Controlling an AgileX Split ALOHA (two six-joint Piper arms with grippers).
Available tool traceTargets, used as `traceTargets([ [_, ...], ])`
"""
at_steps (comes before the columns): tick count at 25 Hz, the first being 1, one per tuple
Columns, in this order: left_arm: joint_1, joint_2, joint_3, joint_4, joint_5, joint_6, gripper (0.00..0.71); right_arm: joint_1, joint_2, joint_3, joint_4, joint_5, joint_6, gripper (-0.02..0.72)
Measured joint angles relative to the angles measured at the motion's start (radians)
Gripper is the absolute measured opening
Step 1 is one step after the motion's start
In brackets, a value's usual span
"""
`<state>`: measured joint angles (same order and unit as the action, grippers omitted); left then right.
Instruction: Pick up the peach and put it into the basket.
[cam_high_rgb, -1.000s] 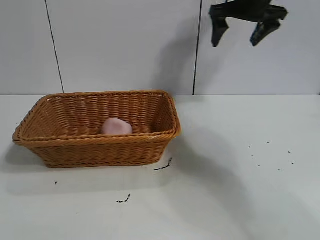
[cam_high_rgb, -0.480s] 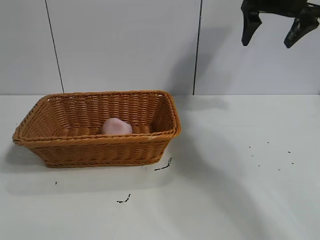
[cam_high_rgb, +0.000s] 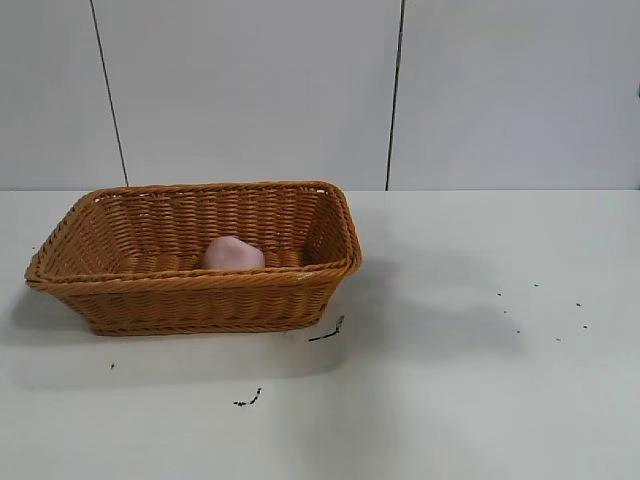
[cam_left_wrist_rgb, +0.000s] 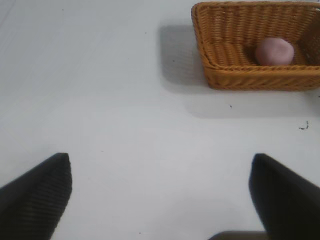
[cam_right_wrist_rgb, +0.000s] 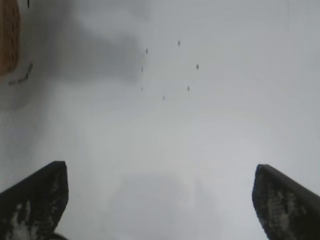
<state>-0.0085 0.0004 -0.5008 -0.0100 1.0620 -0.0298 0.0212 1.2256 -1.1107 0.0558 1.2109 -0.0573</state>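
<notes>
- Inside the basket (cam_high_rgb: 195, 285) lies the peach (cam_high_rgb: 232, 253), a matte, dusty-pink dome against the near wall; the task looks done.
- Woven orange-brown wicker, flaring sides, braided rim.
- Right gripper (cam_right_wrist_rgb: 160, 200), overhead a second ago, has left the exterior view, fingers wide, empty.
- Left gripper (cam_left_wrist_rgb: 160, 192) hangs wide, empty, well apart.

Bright, even overhead light; soft grey shadows on the desk (cam_high_rgb: 450, 400) right of the basket (cam_high_rgb: 200, 290) and beneath it. Blurred, hazy through the right wrist view.
</notes>
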Motion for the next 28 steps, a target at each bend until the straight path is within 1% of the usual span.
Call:
traceTargets([
  [1,0.0,0.0,0.0,0.0,0.0,0.0,0.693,0.0,-0.078,0.079,0.0,-0.01,0.0,0.695],
  [3,0.0,0.0,0.0,0.0,0.0,0.0,0.693,0.0,-0.222,0.214,0.0,-0.058,0.0,0.696],
  [6,0.0,0.0,0.0,0.0,0.0,0.0,0.693,0.0,-0.444,0.392,-0.003,-0.168,0.0,0.696],
  [8,0.0,0.0,0.0,0.0,0.0,0.0,0.693,0.0,-0.597,0.491,-0.003,-0.208,0.0,0.696],
  [9,0.0,0.0,0.0,0.0,0.0,0.0,0.693,0.0,-0.659,0.53,-0.003,-0.217,0.0,0.696],
  [13,0.0,0.0,0.0,0.0,0.0,0.0,0.693,0.0,-0.9,0.609,-0.003,-0.183,0.005,0.696],
  [16,0.0,0.0,0.0,0.0,0.0,0.0,0.693,0.0,-1.032,0.614,-0.007,-0.185,0.022,0.696],
  [18,0.0,0.0,0.0,0.0,0.0,0.0,0.693,0.0,-1.103,0.614,-0.021,-0.185,0.039,0.696],
  [19,0.0,0.0,0.0,0.0,0.0,0.0,0.693,0.0,-1.129,0.614,-0.03,-0.185,0.057,0.696],
  [22,0.0,0.0,0.0,0.0,0.0,0.0,0.693,0.0,-1.21,0.614,-0.047,-0.185,0.076,0.696],
  [28,0.0,0.0,0.0,0.0,0.0,0.0,0.693,0.0,-1.23,0.615,-0.056,-0.184,0.08,0.696],
])
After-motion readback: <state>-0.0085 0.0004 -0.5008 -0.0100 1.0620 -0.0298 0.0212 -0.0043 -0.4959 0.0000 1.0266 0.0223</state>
